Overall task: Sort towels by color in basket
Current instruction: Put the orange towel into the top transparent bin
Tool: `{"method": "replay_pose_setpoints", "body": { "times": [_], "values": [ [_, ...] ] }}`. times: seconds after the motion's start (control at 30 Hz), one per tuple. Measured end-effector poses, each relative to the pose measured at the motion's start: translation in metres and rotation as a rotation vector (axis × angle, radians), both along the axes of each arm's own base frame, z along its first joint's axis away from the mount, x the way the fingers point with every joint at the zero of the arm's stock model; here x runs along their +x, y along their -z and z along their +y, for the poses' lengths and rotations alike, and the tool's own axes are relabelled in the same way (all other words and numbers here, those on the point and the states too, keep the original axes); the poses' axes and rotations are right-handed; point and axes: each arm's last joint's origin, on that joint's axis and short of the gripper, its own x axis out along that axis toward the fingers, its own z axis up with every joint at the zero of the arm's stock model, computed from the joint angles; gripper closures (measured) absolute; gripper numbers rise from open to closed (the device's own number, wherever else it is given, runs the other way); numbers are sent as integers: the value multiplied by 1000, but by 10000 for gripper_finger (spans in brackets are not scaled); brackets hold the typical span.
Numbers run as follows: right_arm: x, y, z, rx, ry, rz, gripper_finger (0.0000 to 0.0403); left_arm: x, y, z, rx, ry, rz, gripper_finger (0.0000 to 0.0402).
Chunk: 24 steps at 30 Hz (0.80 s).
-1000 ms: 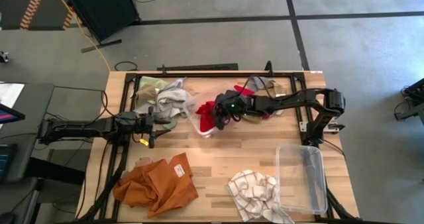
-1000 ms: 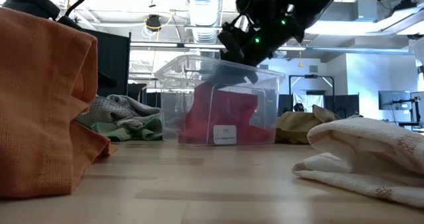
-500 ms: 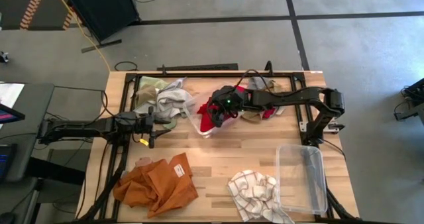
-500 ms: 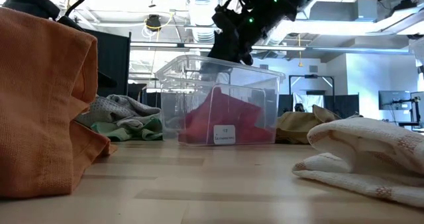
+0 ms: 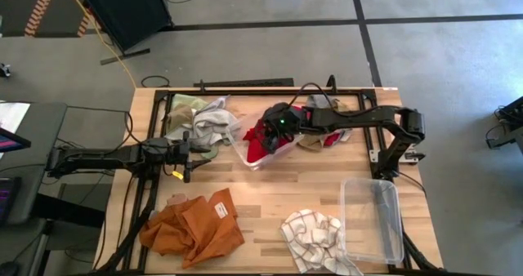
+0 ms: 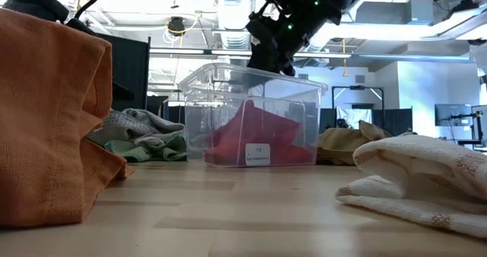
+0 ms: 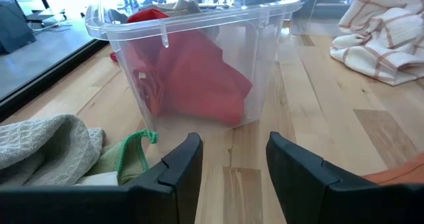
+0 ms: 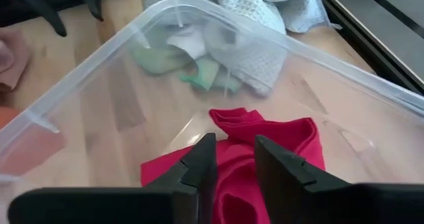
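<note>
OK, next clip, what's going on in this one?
The robot is sorting towels by colour. The red towel lies inside the clear bin at mid-table, and the right gripper hangs just above it, fingers apart and empty. The left gripper waits open beside the bin. The orange towel, checked towel and grey towel lie loose on the table.

Bright even daylight, soft shadows, blurred foreground cloth, ceiling glare

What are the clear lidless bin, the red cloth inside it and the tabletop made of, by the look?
Clear lidless bin: likely thin moulded plastic, glossy, see-through, with a rolled rim.
Red cloth: soft matte fabric, slumped in folds; weave not discernible.
Tabletop: seemingly butcher-block wood, pale jointed strips with grain, satin finish.
</note>
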Motion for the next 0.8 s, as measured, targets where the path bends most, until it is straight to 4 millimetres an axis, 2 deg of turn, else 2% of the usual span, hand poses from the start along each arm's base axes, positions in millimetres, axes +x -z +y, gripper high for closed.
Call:
{"method": "replay_pose_setpoints", "body": {
  "times": [0.27,0.5,0.8],
  "values": [
    [-14,-28,21,-43,-77,-36,281,0,0,0,0,0,-1,242],
    [-28,-49,62,-64,-209,-55,281,0,0,0,0,0,-1,242],
    [-47,-53,115,-58,-375,24,266,0,0,0,0,0,0,242]
  ]
}}
